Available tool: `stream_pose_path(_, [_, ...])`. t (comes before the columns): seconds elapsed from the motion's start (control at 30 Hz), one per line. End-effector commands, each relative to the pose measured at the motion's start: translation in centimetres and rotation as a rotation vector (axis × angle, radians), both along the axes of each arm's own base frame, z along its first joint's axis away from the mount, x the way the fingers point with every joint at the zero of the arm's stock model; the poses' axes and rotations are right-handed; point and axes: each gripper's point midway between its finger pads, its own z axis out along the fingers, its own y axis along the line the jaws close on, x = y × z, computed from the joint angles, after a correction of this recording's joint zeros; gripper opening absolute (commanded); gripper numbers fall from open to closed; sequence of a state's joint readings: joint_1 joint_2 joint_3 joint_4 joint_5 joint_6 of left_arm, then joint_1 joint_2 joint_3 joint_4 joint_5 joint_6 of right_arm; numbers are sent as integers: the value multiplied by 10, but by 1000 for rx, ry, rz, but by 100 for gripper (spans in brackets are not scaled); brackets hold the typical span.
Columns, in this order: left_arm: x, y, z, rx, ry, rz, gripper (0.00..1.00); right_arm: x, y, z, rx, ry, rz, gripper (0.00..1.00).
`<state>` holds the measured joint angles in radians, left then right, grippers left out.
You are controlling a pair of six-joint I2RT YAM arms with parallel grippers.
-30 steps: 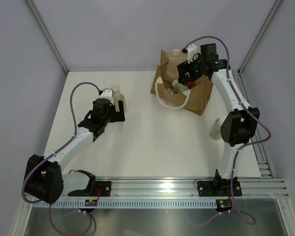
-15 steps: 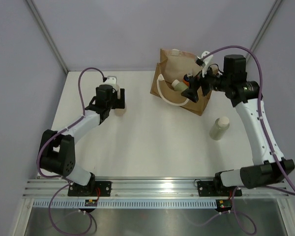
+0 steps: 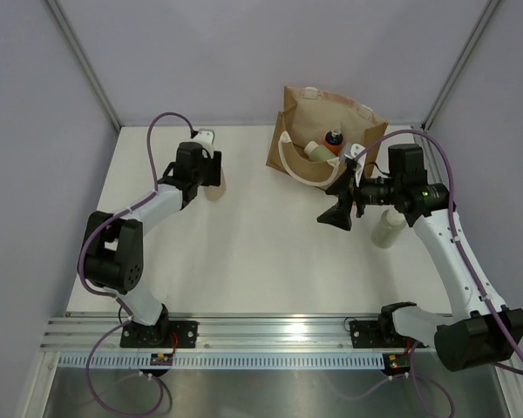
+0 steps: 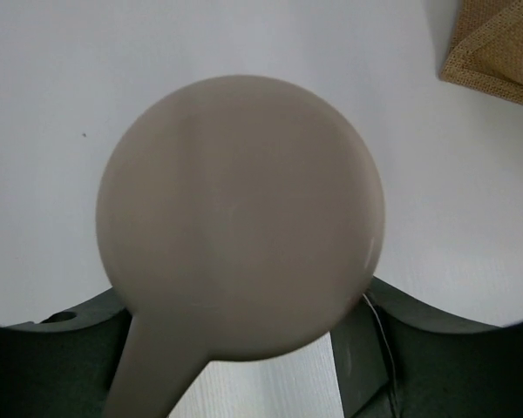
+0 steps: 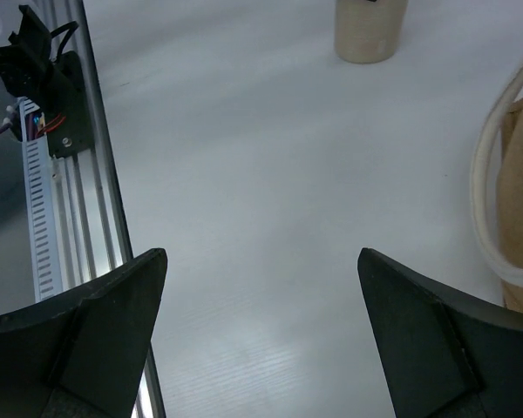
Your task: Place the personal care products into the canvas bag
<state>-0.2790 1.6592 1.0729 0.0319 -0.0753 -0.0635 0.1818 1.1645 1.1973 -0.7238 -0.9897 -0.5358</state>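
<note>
Saw left hand (image 3: 209,171) straddling beige pump bottle (image 4: 240,218) on worktop (image 3: 244,252), left of canvas bag (image 3: 314,109); could not tell whether clenched. Found right hand (image 5: 260,270) released, spread wide, above worktop near pale olive bottle (image 3: 386,228).

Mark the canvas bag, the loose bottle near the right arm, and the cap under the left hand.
canvas bag (image 3: 318,115): top view, inner back wall.
pale olive bottle (image 3: 384,232): top view, its body.
cream cap (image 4: 240,218): left wrist view, centre of its top.
</note>
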Motion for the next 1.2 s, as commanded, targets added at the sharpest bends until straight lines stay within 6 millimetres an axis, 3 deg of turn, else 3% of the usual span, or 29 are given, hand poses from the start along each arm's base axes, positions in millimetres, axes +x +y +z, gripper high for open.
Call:
stream_pose_path(0.0, [21, -8, 22, -26, -78, -42, 41, -20, 7, 14, 67, -86, 112, 99])
stream_pose_path(0.07, [22, -11, 20, -29, -65, -58, 34, -23, 8, 11, 70, -76, 126, 100])
stream_pose_path(0.1, [23, -18, 24, -45, -68, -90, 25, -24, 8, 6, 69, -58, 126, 99])
stream_pose_path(0.23, [13, -40, 37, -124, -74, -203, 14, -19, 5, -2, 45, -28, 90, 99])
stream_pose_path(0.4, [-19, -75, 64, -279, -58, -399, 11, -18, 13, -16, 21, 53, 85, 98])
stream_pose_path(0.6, [-63, -106, 67, -489, 16, -561, 6, -11, 32, -51, -48, 148, 54, 98])
stream_pose_path(0.77, [-86, -122, 70, -666, 70, -625, 4, 20, 41, -67, -75, 137, -119, 98])
stream_pose_path(0.87, [-95, -131, 77, -759, 84, -666, 4, 13, 55, -87, -100, 151, -137, 99])
stream_pose_path(0.97, [-106, -141, 71, -802, 113, -705, 4, 14, 71, -102, -121, 96, -177, 100])
stream_pose_path(1.07, [-115, -146, 66, -861, 150, -713, 3, 33, 77, -125, -161, 109, -268, 99])
stream_pose_path(1.17, [-120, -150, 55, -872, 184, -708, 3, 48, 87, -133, -168, 136, -331, 100])
